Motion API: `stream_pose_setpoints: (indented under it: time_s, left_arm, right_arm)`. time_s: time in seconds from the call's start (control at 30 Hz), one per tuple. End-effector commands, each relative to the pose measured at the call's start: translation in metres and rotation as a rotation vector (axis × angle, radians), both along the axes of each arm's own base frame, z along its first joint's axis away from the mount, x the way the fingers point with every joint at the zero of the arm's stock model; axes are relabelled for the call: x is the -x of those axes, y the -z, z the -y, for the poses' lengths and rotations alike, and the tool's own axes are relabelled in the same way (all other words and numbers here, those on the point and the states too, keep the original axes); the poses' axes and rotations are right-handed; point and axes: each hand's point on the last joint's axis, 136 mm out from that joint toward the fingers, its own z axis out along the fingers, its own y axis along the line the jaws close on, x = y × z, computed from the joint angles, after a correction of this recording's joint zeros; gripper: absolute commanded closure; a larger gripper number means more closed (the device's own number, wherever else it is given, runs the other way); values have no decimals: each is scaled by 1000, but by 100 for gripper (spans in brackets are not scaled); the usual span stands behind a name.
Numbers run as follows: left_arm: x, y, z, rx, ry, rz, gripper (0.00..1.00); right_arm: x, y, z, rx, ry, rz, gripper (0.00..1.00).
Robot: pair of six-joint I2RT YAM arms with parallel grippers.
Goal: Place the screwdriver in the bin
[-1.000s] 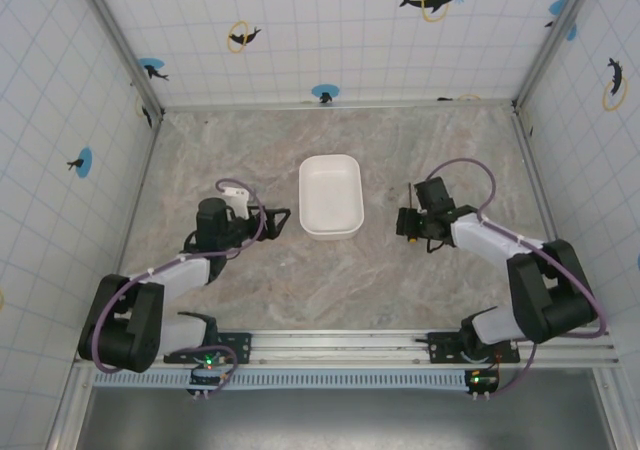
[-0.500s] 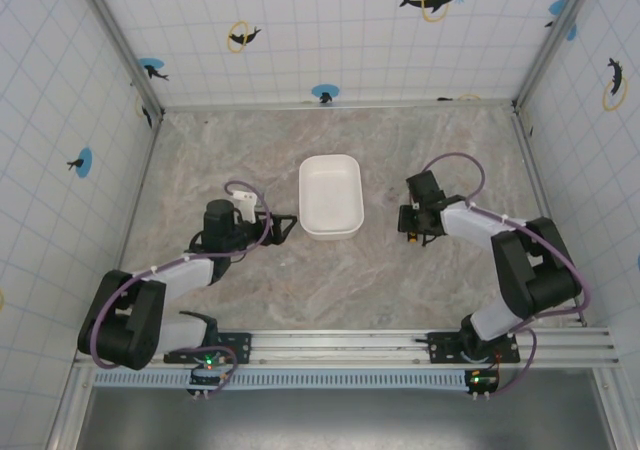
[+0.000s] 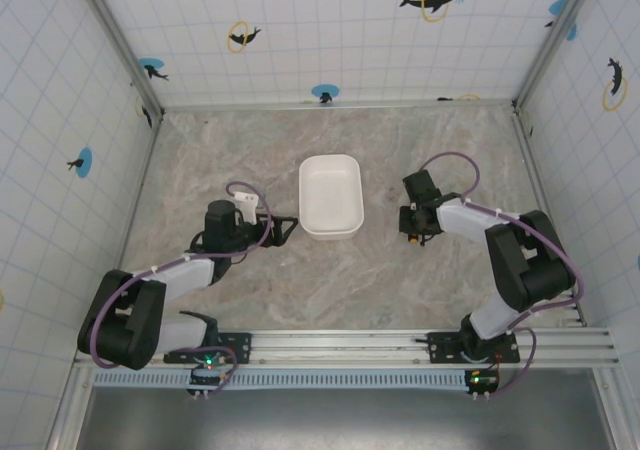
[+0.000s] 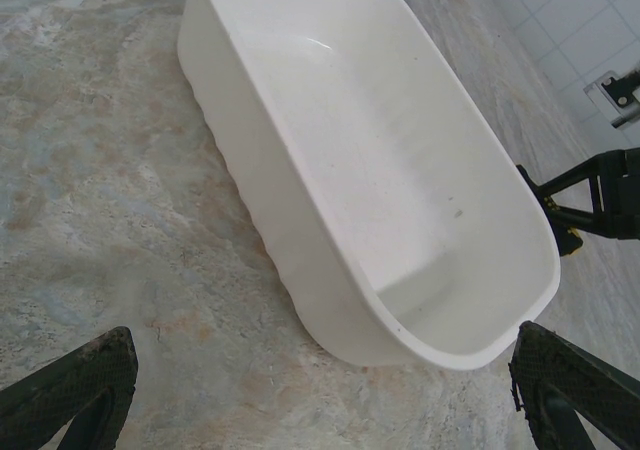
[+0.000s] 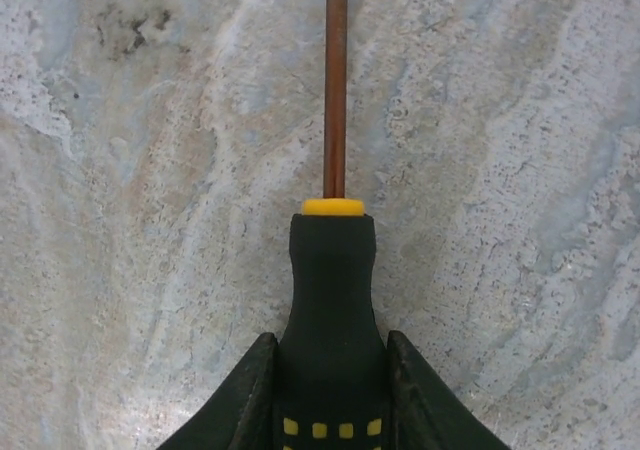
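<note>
The screwdriver point(image 5: 332, 300) has a black handle with a yellow collar and yellow squares; its thin shaft point(image 5: 335, 80) points away over the marble table. My right gripper point(image 5: 332, 348) is shut on the handle, its fingers pressed to both sides. In the top view that gripper point(image 3: 410, 230) sits just right of the bin point(image 3: 330, 196), a shallow white tray with nothing inside. My left gripper point(image 3: 287, 224) stands open by the bin's near left corner. In the left wrist view the bin's wall point(image 4: 262, 175) lies ahead of the left gripper point(image 4: 318, 355).
The marble table point(image 3: 330, 280) is ringed by tiled walls with dolphin stickers. My right gripper's dark fingers point(image 4: 600, 195) show beyond the bin in the left wrist view. Bare floor lies in front of the bin and between the arms.
My right arm has folded inward and its wrist has shifted left towards the bin, and its gripper has closed on the screwdriver. My left gripper has edged slightly right and nearer along the bin's corner.
</note>
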Motion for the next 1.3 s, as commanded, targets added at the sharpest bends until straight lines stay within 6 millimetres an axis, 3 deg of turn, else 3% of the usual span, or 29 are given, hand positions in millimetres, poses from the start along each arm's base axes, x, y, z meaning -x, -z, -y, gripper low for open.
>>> stream_pose_setpoints:
  time_s: [0.0,0.23,0.43,0.57,0.73,0.8,0.97,1.07,1.13,1.27]
  left_arm:
    - [1,-4,2,0,2,-1,2]
    - [4,-5,5,7,29,0,3]
    - [4,-7,2,-2,12,3,2]
    - [4,-9,-3,-23,-6,13,2]
    - [5,-15,-5,-29,-15,34,2]
    - [5,-18,-6,-28,-19,42,3]
    - [3,-20,-9,-41,-35,48,2]
    - [2,-21,-11,-51,-51,53,2]
    - [3,-20,-14,-60,-63,53,2]
    - [3,-22,-17,-68,-75,64,2]
  right_arm:
    - [1,0,-2,8,-4,-25,79]
    - [0,-7,-7,-42,5,-14,98]
    - [-10,-43,-17,-179,59,69,100]
    - [-20,-83,-23,-244,78,154,100]
    - [-36,-155,-33,-282,102,320,100]
    - [-42,-188,-44,-273,94,402,100]
    - [-48,-242,-84,-297,61,505,100]
    - [-51,-249,-113,-296,33,500,100]
    - [-54,-241,-129,-276,17,470,100]
    - [-57,-207,-159,-228,-7,385,100]
